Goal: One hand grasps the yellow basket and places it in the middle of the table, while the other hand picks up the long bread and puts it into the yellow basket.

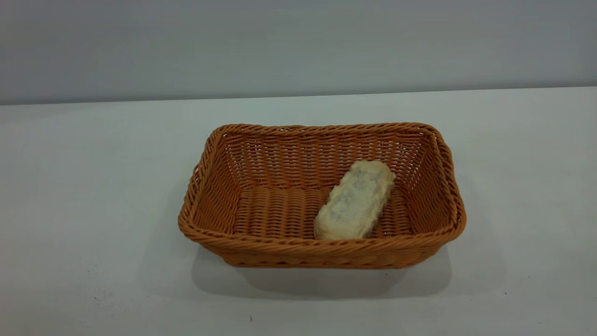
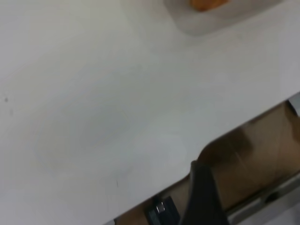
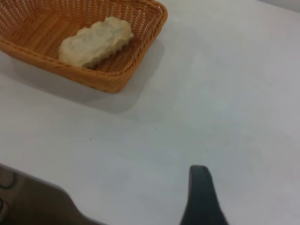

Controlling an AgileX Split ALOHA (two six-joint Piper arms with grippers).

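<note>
- We see the yellow basket (image 1: 242,205) standing near the middle of the table (image 1: 84,210), with its long side running left to right.
- The long bread (image 1: 354,200) lies inside the basket, in its right half, with the pale speckled underside turned up. Its long axis goes diagonally, from the near rim of the basket up toward the far right corner, and its near end touches the near wall.
- Neither arm appears in the exterior view, so both are away from the basket.
- In the right wrist view, one dark finger of the right gripper (image 3: 201,197) hangs over bare table. The basket (image 3: 140,51) and the bread (image 3: 96,41) lie well apart from it. We cannot tell if this gripper is wide or narrow, but nothing sits at the finger.
- In the left wrist view, one dark finger of the left gripper (image 2: 202,194) is at the table edge, and only a small orange piece of the basket (image 2: 206,3) shows far off. Its opening we cannot tell either.
- We judge that both placements look done and no grasp remains; the right arm seems the nearer one to the basket.
</note>
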